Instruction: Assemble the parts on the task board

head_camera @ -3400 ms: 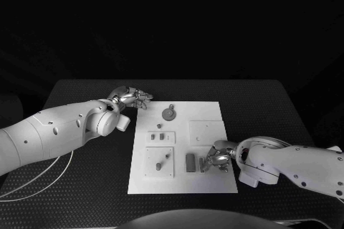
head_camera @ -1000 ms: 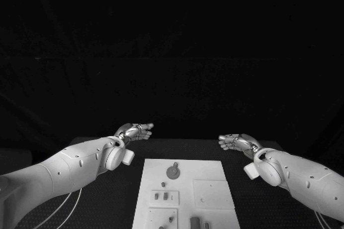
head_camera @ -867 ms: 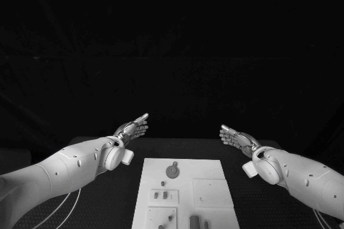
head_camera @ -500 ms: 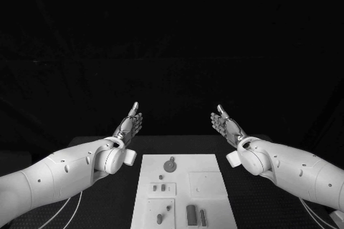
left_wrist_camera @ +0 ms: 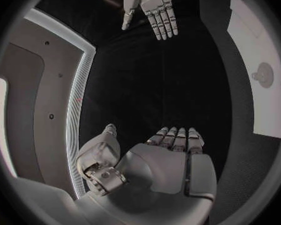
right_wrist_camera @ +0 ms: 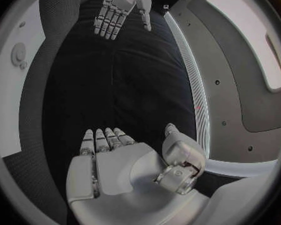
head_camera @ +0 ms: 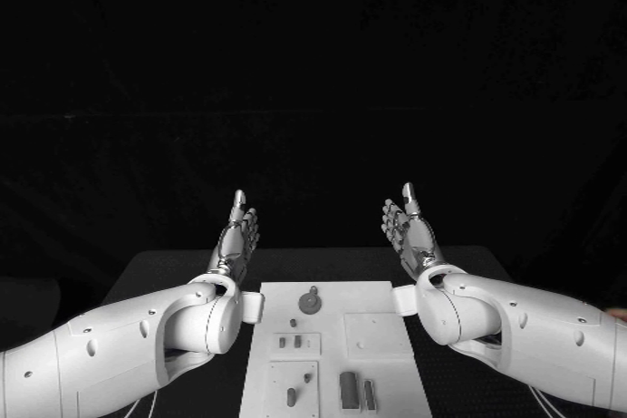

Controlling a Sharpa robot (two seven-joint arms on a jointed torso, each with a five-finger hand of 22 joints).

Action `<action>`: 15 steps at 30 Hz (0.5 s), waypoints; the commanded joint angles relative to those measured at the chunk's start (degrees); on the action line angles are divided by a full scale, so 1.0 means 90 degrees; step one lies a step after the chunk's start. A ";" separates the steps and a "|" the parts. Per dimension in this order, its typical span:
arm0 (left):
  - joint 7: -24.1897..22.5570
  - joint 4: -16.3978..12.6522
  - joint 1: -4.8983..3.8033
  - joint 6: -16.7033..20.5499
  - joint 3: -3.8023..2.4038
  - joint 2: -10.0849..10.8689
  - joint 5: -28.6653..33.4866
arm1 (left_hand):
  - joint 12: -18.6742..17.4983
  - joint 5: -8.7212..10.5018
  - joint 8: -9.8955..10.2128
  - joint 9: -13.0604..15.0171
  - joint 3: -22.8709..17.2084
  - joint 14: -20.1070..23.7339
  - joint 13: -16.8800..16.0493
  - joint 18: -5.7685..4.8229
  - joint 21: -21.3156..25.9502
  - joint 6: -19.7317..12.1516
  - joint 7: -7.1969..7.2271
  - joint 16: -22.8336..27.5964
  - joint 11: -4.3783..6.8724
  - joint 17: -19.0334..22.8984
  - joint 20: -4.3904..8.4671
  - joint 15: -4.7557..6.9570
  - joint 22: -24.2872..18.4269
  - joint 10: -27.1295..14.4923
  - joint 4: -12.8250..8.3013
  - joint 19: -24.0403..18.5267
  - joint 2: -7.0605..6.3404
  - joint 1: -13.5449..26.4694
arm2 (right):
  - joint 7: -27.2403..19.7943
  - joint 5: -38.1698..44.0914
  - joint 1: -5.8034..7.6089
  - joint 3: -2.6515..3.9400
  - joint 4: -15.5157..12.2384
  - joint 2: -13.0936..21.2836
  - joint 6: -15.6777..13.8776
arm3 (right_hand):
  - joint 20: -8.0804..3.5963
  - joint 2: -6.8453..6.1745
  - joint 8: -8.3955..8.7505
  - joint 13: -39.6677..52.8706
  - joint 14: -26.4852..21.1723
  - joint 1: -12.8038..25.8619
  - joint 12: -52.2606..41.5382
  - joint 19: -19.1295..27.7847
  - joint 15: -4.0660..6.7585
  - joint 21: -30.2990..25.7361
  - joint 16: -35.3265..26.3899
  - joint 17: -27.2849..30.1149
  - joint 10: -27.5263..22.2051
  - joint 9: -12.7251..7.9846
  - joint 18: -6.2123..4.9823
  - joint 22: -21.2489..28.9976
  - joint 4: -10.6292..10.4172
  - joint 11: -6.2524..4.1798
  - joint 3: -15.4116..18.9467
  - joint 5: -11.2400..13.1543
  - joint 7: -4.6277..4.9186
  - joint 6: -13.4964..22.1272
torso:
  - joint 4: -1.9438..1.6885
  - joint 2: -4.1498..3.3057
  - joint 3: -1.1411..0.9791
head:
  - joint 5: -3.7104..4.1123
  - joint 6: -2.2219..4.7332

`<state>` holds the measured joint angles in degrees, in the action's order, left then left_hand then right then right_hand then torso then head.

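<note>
The white task board [head_camera: 379,296] lies on the black table at the near middle. On it are a round grey part [head_camera: 310,301], two small parts in a frame [head_camera: 290,343], a peg [head_camera: 290,398] and two dark bars [head_camera: 349,390]. My left hand [head_camera: 239,237] and right hand [head_camera: 409,229] are raised above the board's far end, fingers straight and palms facing each other, holding nothing. The left wrist view has my left hand [left_wrist_camera: 172,160] flat, the right hand [left_wrist_camera: 150,7] opposite, and the board [left_wrist_camera: 265,110]. The right wrist view mirrors this: right hand [right_wrist_camera: 109,160], left hand [right_wrist_camera: 118,5], board [right_wrist_camera: 9,110].
The black table [head_camera: 170,268] reaches out on both sides of the board. Thin white cables [head_camera: 157,402] hang below my left arm at the table's near left.
The camera has tilted. My right hand left the dark bars and my left hand left the board's far corner; both rose, and their curled fingers straightened upward.
</note>
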<state>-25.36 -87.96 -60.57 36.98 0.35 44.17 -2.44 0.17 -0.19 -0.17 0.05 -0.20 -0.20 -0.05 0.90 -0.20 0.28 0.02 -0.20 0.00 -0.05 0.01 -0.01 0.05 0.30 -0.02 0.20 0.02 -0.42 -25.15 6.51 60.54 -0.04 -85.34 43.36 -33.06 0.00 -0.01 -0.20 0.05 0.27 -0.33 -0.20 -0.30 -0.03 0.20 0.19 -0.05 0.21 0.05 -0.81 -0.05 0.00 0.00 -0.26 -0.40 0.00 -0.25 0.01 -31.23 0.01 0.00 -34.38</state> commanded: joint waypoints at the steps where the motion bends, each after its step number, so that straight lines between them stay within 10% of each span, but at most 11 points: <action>1: -0.0474 -0.0172 0.0033 0.0751 -0.0029 0.0043 0.0260 | -0.0019 0.0022 0.0019 -0.0006 0.0022 0.0022 0.0005 -0.0100 0.0022 -0.0032 -0.0002 0.0022 0.0000 0.0006 -0.0001 0.0001 -0.0006 -0.0033 0.0002 -0.0023 -0.0002 0.0047 | -0.0454 -0.0600 -0.0025 0.0004 -0.0275 0.0081 -0.1011 | -0.0001 0.0001 0.0022 -0.0006 -0.0031 0.0037 0.0022 0.0033 0.0003 -0.0022 -0.0021 0.0006 -0.0023 -0.0005 0.0090 0.0005 0.0000 0.0001 0.0028 0.0044 0.0000 0.0028 | -0.0001 0.0005 -0.0001 | 0.0000 0.0000; 15: -0.0492 -0.0222 0.0045 0.0793 -0.0039 0.0058 0.0271 | -0.0019 0.0022 0.0019 -0.0006 0.0022 0.0022 0.0005 -0.0100 0.0022 -0.0032 -0.0002 0.0022 0.0000 0.0006 -0.0001 0.0001 -0.0006 -0.0033 0.0002 -0.0023 -0.0002 0.0047 | -0.0516 -0.0723 -0.0042 0.0004 -0.0513 0.0147 -0.1229 | -0.0001 0.0001 0.0022 -0.0006 -0.0031 0.0037 0.0022 0.0033 0.0003 -0.0022 -0.0021 0.0006 -0.0023 -0.0005 0.0090 0.0005 0.0000 0.0001 0.0028 0.0044 0.0000 0.0028 | -0.0001 0.0005 -0.0001 | 0.0000 0.0000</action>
<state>-28.27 -89.78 -60.14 42.97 0.07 44.72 -0.27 0.17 -0.20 -0.17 0.06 -0.20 -0.20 -0.06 0.90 -0.21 0.29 0.02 -0.20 -0.01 -0.06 0.01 -0.01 0.05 0.31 -0.02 0.21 0.02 -0.42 -28.31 0.63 60.21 -0.03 -89.83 44.61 -42.95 0.01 -0.01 -0.20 0.06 0.28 -0.33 -0.20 -0.30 -0.04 0.20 0.19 -0.05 0.21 0.06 -0.82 -0.06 0.00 0.00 -0.26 -0.25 0.01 -0.25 0.00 -31.18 -0.01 0.00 -34.38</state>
